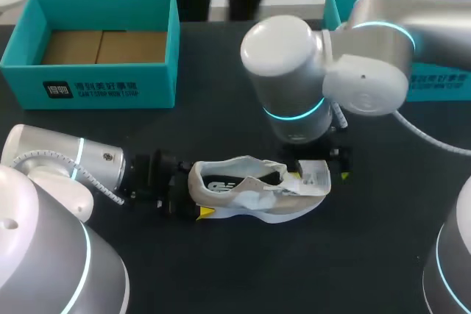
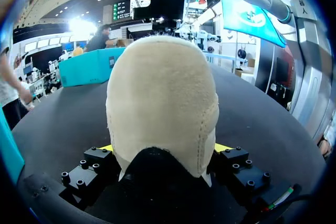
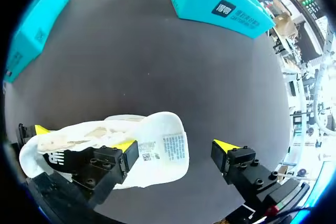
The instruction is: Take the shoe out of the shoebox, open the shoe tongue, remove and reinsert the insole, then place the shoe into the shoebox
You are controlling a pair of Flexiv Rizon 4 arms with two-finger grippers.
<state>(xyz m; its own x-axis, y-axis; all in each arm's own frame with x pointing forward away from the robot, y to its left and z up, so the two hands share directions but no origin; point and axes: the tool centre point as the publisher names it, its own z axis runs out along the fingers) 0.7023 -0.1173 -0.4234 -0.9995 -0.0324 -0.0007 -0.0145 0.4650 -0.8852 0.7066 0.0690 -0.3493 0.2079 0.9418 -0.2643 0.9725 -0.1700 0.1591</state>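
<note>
The shoe point(image 1: 250, 195) lay on the table point(image 1: 221, 270), outside the shoebox point(image 1: 110, 90), which stood open near the far left corner. The shoe's heel pointed toward the left arm and its toe toward the right arm.

The left gripper point(image 2: 164, 148) was clamped on the heel, with one yellow tip pressed against each side.

The right gripper point(image 3: 175, 145) hung over the toe end with its fingers spread wide apart. The tongue point(image 3: 169, 149), label side up, lay between them. One finger point(image 3: 126, 148) sat against the tongue's edge; the other stood clear of the shoe.

A second teal box point(image 1: 441, 79) stood at the far right.
</note>
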